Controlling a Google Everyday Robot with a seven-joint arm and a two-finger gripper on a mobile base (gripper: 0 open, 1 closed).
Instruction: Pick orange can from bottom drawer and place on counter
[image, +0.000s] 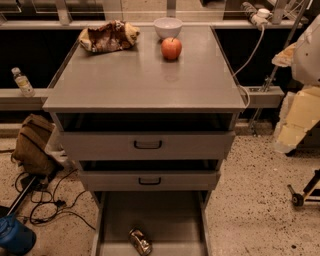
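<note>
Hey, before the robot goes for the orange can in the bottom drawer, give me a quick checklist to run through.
1. Bottom drawer pulled open: ok.
2. Orange can visible in it, lying on its side near the front: ok.
3. Can lies forward of the two upper drawer fronts: ok.
4. Room on the counter: ok. The apple, bowl and crumpled bag sit at the back.
5. Gripper ready: ok. It is open, and its pale parts show at the right edge.
</note>
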